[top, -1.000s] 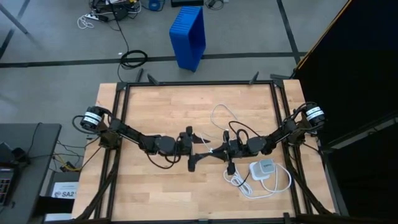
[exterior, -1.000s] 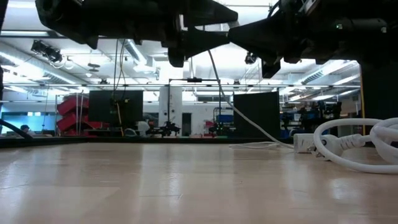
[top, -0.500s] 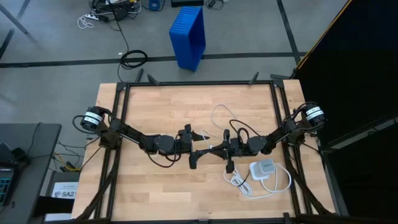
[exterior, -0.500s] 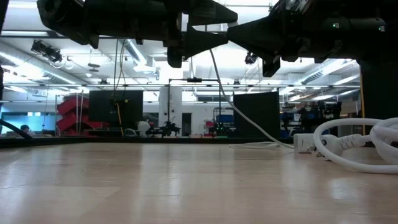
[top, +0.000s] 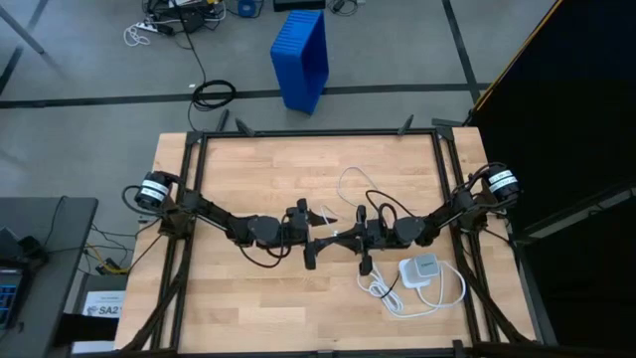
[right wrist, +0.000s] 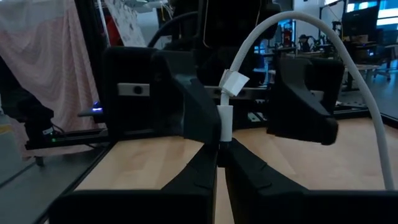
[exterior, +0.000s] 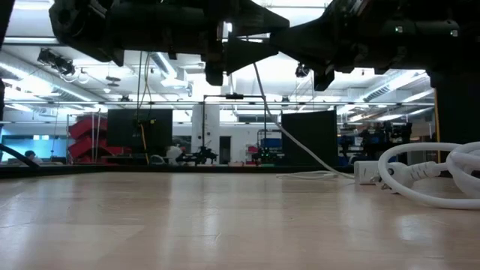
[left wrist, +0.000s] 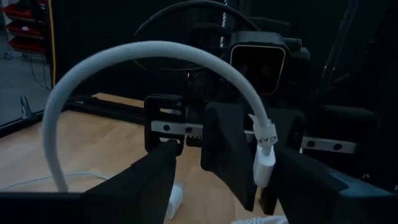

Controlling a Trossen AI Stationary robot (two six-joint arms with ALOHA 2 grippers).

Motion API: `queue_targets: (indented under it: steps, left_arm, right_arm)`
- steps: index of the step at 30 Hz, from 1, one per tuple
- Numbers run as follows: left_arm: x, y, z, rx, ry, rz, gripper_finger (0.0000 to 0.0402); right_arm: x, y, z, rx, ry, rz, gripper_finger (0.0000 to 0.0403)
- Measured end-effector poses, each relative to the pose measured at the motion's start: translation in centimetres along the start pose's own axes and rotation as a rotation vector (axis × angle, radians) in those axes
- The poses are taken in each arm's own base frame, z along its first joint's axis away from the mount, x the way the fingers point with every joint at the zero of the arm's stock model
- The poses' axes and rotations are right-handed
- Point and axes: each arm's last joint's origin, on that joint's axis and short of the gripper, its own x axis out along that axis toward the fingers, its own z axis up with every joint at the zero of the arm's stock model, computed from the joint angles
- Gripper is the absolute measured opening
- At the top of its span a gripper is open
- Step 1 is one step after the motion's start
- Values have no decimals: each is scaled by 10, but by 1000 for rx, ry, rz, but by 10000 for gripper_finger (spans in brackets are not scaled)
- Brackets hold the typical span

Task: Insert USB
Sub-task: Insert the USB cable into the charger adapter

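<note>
Over the last second very little has shifted: in the overhead view the left gripper [top: 314,237] and the right gripper [top: 350,239] have edged slightly closer and now meet nose to nose at the middle of the table [top: 248,169]. We read this as a handover or regrip in mid-air, with the insertion itself not yet begun.

The cable [right wrist: 225,121] is pinched at its plug end between the closed fingers of the right gripper, standing upright at the centre of the right wrist frame, its cord arching away to the upper right. The charger [top: 421,268] sits lower right in the overhead frame, well apart from the plug, with the thick cord [top: 390,294] coiled beside it.

The overhead view cannot tell us how the fingers stand. The left wrist view does: that gripper's fingers [left wrist: 140,180] are spread wide, holding nothing, with the plug between them. The table-level view alone shows both grippers hanging clear above the wood
</note>
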Motion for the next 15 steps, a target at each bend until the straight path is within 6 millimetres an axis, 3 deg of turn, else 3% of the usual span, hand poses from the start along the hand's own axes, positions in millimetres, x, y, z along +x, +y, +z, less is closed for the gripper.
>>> queue_targets:
  steps: [15]
  left_arm:
    - [-1,-3,-1,68,7,-13,79]
  right_arm:
    - [0,0,-1,1,10,-10,0]
